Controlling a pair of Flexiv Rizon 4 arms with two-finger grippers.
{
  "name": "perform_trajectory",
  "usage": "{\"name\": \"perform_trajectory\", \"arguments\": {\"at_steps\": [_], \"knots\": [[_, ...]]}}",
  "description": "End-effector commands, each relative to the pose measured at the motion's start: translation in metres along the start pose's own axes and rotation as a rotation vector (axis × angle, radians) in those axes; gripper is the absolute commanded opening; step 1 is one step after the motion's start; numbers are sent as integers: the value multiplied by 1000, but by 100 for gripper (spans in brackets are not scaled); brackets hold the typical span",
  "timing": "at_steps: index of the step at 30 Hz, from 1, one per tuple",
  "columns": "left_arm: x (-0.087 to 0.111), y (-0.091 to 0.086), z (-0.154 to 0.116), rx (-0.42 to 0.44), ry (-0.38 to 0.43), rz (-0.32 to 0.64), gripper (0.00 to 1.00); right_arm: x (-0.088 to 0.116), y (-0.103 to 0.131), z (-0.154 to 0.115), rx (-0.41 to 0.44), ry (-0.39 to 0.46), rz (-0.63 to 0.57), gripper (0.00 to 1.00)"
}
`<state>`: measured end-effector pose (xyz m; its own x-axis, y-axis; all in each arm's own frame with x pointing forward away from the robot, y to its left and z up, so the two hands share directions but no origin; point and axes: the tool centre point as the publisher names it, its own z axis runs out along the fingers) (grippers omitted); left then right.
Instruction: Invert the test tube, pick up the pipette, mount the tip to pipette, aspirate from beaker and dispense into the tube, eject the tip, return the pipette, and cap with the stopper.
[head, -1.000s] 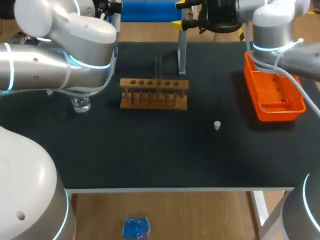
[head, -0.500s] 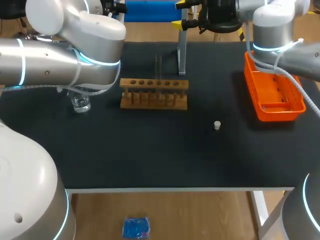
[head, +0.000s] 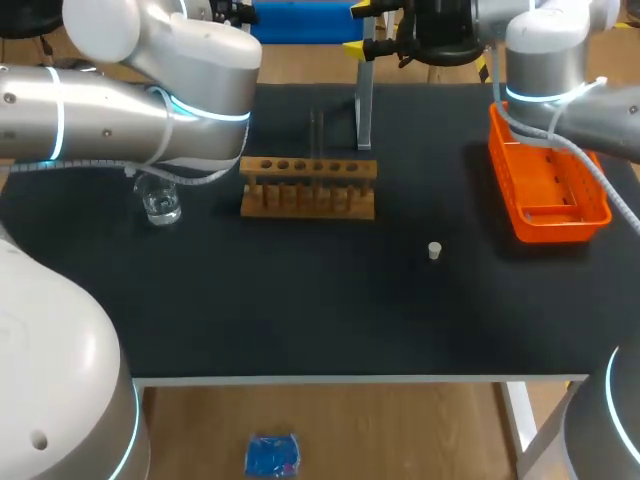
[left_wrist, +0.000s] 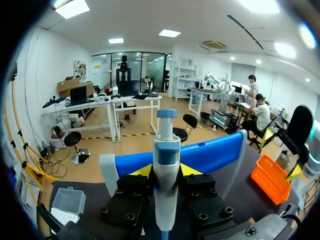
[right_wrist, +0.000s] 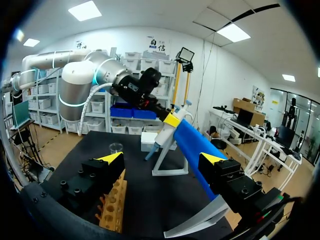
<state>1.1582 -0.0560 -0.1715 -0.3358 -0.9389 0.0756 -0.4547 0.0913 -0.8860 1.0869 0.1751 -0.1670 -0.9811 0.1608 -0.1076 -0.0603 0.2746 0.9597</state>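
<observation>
Pipette (left_wrist: 166, 165) clamped upright between left fingers (left_wrist: 142, 171), beside the white stand (right_wrist: 169, 162) at the counter's (head: 300, 300) far edge, right fingers (right_wrist: 113, 158) spread wide apart, wooden rack (right_wrist: 114, 205) under one of them.

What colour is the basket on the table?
The basket is bright orange, best seen in the head view.

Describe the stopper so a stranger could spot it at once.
On the black table, look between the wooden rack and the orange basket, nearer the front edge. The stopper stands there alone: a tiny white plug, far smaller than either neighbour.
</observation>
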Motion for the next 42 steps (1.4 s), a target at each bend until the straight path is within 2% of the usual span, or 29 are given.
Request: {"name": "perform_trajectory", "arguments": {"at_steps": [1,27,42], "knots": [[1,-6,5,-27,-19,-5,0,0,0,0,2,1,0,100],[-1,0,15,-79,-67,-35,0,0,0,0,2,1,0,100],[-4,9,24,-108,-75,-45,0,0,0,0,2,1,0,100]]}}
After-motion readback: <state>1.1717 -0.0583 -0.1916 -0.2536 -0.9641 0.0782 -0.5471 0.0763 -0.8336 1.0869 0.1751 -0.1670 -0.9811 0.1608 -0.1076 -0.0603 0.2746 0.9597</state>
